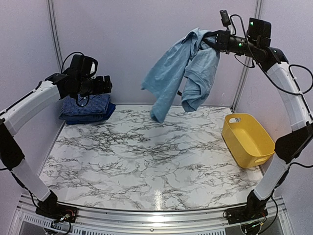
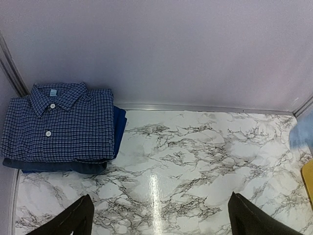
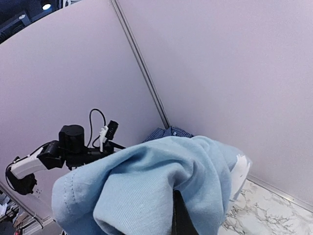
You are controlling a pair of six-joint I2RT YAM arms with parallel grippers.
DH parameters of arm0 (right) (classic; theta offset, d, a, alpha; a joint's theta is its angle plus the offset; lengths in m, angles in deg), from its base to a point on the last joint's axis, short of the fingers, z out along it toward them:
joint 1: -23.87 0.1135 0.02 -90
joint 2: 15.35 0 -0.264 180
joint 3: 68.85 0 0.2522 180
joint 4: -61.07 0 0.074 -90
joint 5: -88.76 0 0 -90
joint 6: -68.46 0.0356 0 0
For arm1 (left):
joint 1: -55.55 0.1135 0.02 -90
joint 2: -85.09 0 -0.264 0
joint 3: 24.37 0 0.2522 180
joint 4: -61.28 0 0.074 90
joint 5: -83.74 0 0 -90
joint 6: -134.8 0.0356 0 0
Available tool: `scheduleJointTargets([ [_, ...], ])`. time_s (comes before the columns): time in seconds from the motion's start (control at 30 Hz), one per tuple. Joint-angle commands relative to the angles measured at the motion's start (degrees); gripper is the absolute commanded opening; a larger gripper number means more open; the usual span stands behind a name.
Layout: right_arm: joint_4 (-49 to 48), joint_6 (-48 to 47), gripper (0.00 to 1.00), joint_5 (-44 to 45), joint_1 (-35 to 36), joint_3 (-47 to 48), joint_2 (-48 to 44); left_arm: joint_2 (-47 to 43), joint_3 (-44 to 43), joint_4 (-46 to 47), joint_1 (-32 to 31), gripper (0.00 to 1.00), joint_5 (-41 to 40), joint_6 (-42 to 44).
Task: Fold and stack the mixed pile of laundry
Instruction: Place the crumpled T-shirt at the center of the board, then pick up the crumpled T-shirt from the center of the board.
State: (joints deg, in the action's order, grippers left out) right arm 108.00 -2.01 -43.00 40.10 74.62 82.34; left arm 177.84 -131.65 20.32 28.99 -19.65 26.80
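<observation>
1. A light-blue T-shirt [image 3: 146,186] fills the foreground of the right wrist view, bunched and draped over that arm's fingers so that they are mostly hidden.
2. The right gripper [image 1: 209,41] is clenched on a fold of this T-shirt and holds it high, near the back wall.
3. The cloth hangs in two loose lobes over the far side of the marble table [image 1: 146,161]. I cannot tell whether its lowest tip touches the top.
4. The left gripper [image 2: 159,210] is spread wide and grasps nothing. It hovers near the table's far left corner.
5. In that corner lies a folded navy checked shirt [image 2: 58,122], collar toward the wall and buttons up.
6. It rests on a folded dark-blue piece [image 2: 119,129], whose edges show at the near and right sides.
7. A yellow tub [image 1: 247,139] stands tilted at the table's right edge, well apart from the stack.
</observation>
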Motion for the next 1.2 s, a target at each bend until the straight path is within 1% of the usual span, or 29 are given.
scheduleJointTargets([
  [0.0,3.43,-3.91,0.33,3.91,-2.58,-3.88,-2.22,-5.88,4.21,-1.18,0.82,0.99,-3.56,-2.02],
  [0.03,7.70,-6.43,0.61,11.53,-3.80,-6.27,-2.39,-7.18,5.51,-1.35,1.00,0.99,-3.90,-2.19],
  [0.07,12.19,-8.23,0.81,18.38,-5.23,-8.27,-2.07,-8.51,7.01,-1.30,1.19,0.99,-3.98,-2.34],
  [0.1,15.76,-9.45,0.95,20.66,-6.75,-9.67,-1.22,-9.58,8.50,-1.30,1.39,0.99,-3.64,-1.98],
  [0.13,18.34,-10.08,0.98,22.27,-7.34,-10.84,-0.61,-10.27,9.73,-1.38,1.43,0.99,-2.98,-1.32],
  [0.17,19.48,-10.54,0.98,23.23,-7.13,-12.95,-0.84,-10.88,11.13,-1.30,1.43,0.99,-1.91,-0.27],
  [0.23,16.05,-10.82,0.97,21.82,-5.51,-22.75,-4.29,-11.69,14.11,-1.25,1.39,0.99,1.62,1.33],
  [0.3,13.87,-10.26,0.95,21.07,-3.07,-29.67,-7.19,-12.26,17.62,-1.30,1.35,0.99,5.75,2.00],
  [0.37,14.62,-9.88,0.90,19.24,-1.39,-35.01,-9.24,-12.99,20.58,-1.32,0.79,0.99,11.36,2.54],
  [0.4,14.42,-9.84,0.87,18.80,-0.26,-38.48,-10.49,-13.70,22.53,-1.14,-0.02,0.99,12.88,2.66],
  [0.47,13.70,-9.38,0.83,18.41,1.88,-45.74,-13.29,-15.02,26.97,0.81,-2.88,0.99,16.65,3.80],
  [0.57,13.52,-7.30,0.77,18.14,4.59,-53.48,-16.17,-14.35,31.19,1.61,-9.13,0.98,21.15,5.09],
  [0.63,13.16,-6.97,0.75,19.48,6.04,-57.02,-17.30,-13.15,33.46,2.88,-13.46,0.94,23.30,5.12],
  [0.7,12.64,-7.49,0.73,20.27,6.71,-59.83,-17.15,-10.89,34.69,3.84,-18.20,0.90,22.35,5.25],
  [0.77,12.19,-8.84,0.70,21.09,7.32,-61.93,-15.79,-7.28,33.88,3.93,-22.05,0.85,20.95,4.78],
  [0.83,10.44,-10.09,0.70,21.80,7.82,-63.89,-13.78,-3.27,32.30,4.33,-25.16,0.82,18.77,3.68],
  [0.93,9.29,-12.17,0.73,22.61,7.94,-64.09,-9.20,3.97,27.76,4.07,-28.77,0.83,13.85,1.27],
  [1.0,9.65,-13.71,0.75,24.38,8.07,-63.17,-6.31,9.11,24.65,2.12,-29.48,0.80,10.22,-1.82],
  [1.07,9.10,-15.29,0.76,25.00,8.05,-63.59,-3.96,13.64,23.16,0.76,-29.38,0.72,6.94,-4.53],
  [1.17,8.90,-16.91,0.75,25.91,8.12,-64.33,-1.23,15.90,22.86,-3.00,-26.72,0.54,2.87,-7.42],
])
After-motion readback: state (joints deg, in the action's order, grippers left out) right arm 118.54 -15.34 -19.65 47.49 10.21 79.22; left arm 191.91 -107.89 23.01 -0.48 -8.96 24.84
